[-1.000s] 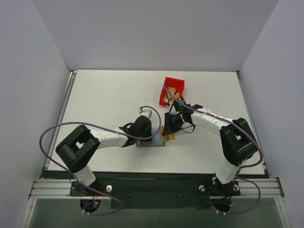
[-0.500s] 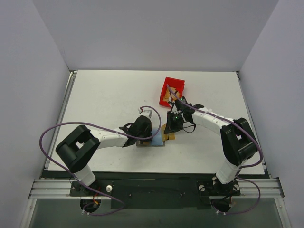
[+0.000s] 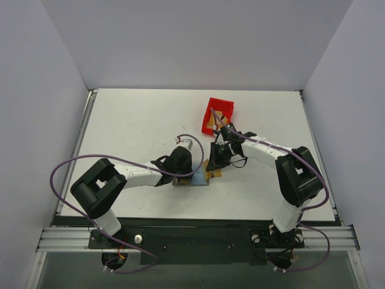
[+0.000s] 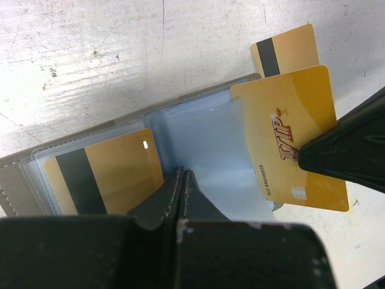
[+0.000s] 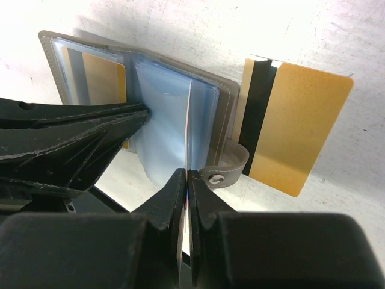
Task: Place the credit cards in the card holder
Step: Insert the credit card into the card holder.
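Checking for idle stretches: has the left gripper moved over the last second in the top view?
No. The left gripper stays shut on the card holder, in the same spot relative to the table's near edge.

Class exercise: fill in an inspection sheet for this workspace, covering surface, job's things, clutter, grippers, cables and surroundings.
Surface: white scuffed tabletop.
Job's things: grey card holder with clear sleeves lies open; black-striped gold card sleeved; gold VIP card edge at a sleeve; second black-striped gold card on table beside it.
Clutter: small red plastic bin.
Grippers: left gripper shut at sleeves; right gripper shut on VIP card.
Cables: purple cables loop off both arms.
Surroundings: plain pale walls.
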Controlling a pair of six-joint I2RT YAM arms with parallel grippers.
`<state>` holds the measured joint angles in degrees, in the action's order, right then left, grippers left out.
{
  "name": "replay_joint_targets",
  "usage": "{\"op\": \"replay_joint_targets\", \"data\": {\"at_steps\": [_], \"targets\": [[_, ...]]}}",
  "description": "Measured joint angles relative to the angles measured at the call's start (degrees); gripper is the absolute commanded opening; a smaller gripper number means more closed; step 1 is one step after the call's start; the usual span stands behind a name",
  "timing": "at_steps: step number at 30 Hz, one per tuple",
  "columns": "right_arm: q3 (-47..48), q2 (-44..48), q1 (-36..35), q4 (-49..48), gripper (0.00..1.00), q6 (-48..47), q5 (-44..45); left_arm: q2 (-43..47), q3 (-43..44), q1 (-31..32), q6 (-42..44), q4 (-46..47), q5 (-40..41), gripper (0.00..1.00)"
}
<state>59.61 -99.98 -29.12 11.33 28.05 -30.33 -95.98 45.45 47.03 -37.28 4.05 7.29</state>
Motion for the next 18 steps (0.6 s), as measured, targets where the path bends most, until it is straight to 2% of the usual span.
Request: {"op": "replay_joint_targets", "data": {"at_steps": [18], "targets": [[0.1,-0.5,0.3,-1.7,0.00,0.9,-5.1,-0.3,0.4,-0.2,0.0,-0.4,-0.2,0.00]]}}
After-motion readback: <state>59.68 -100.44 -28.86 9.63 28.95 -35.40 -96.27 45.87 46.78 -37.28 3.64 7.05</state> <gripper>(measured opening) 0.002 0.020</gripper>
